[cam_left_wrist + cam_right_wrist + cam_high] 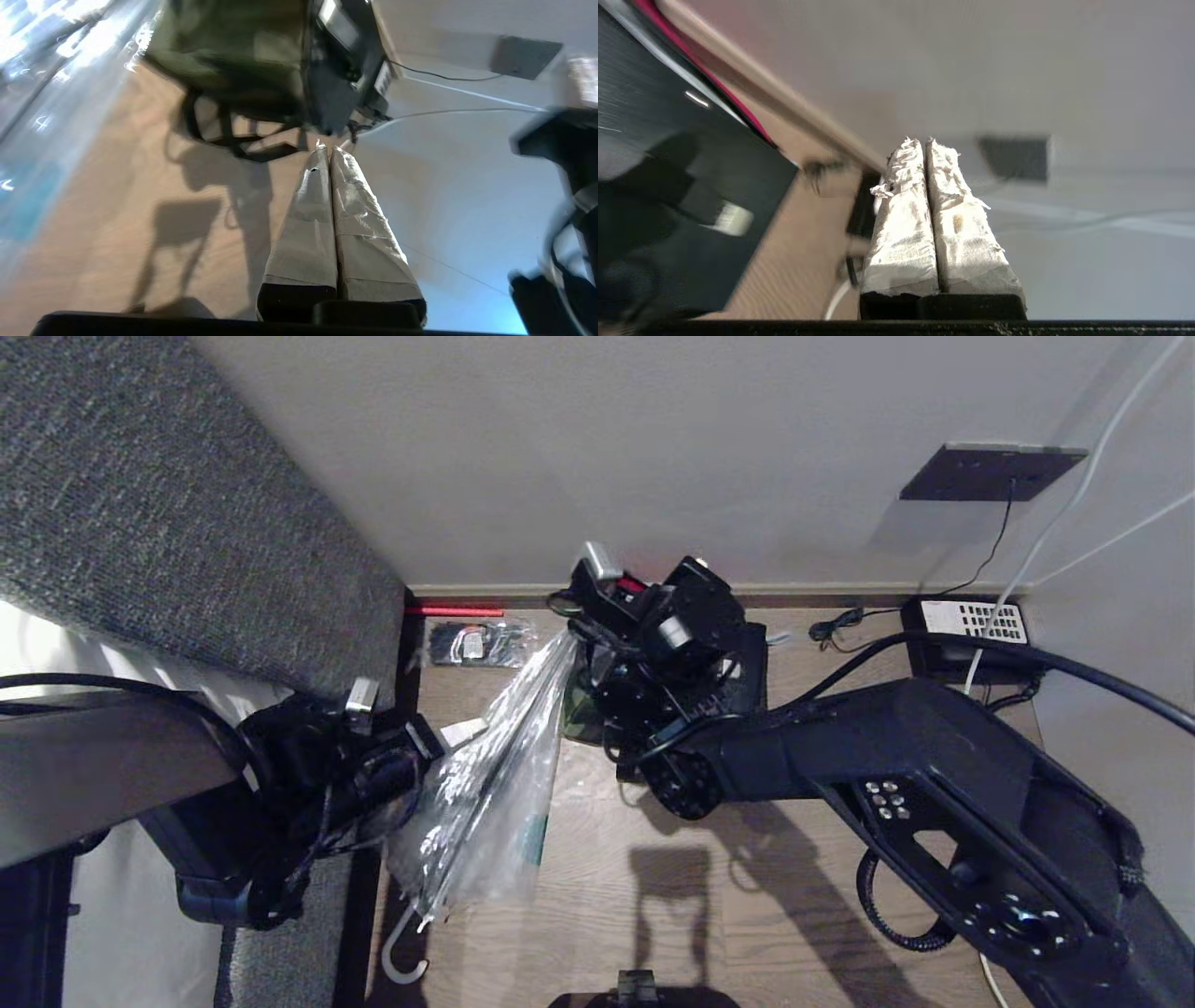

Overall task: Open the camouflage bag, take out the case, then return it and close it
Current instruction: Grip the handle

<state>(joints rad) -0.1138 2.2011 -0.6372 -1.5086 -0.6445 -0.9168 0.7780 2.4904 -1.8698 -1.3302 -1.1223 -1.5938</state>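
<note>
The bag (581,709) sits on the wooden floor (747,896) close to the wall (653,448), near the baseboard. In the head view most of it is hidden behind the right arm's wrist; only a patch of green camouflage shows beside the umbrella (490,784). The left wrist view shows more of it: its green body (233,51) stands on the floor with black straps (233,135) trailing beneath it. Whether the bag is zipped or open cannot be told.

The right gripper (924,142) hangs over the bag, its wrist reaching in from the right. Its two padded fingers (903,224) are pressed together with nothing between them, and they point toward the wall and baseboard.

The left gripper (327,149) is off to the left, next to the grey upholstered furniture (168,523). Its taped fingers (308,219) are also closed flat against each other and hold nothing. It points across the floor toward the bag, well apart from it.

The umbrella, wrapped in clear plastic, leans between the left arm and the bag, with its white hooked handle (401,957) low on the floor. A small black packet (476,644) lies by the baseboard. A wall socket (990,471) with a black cable sits to the right, above a black-and-white device (971,625) on the floor.
</note>
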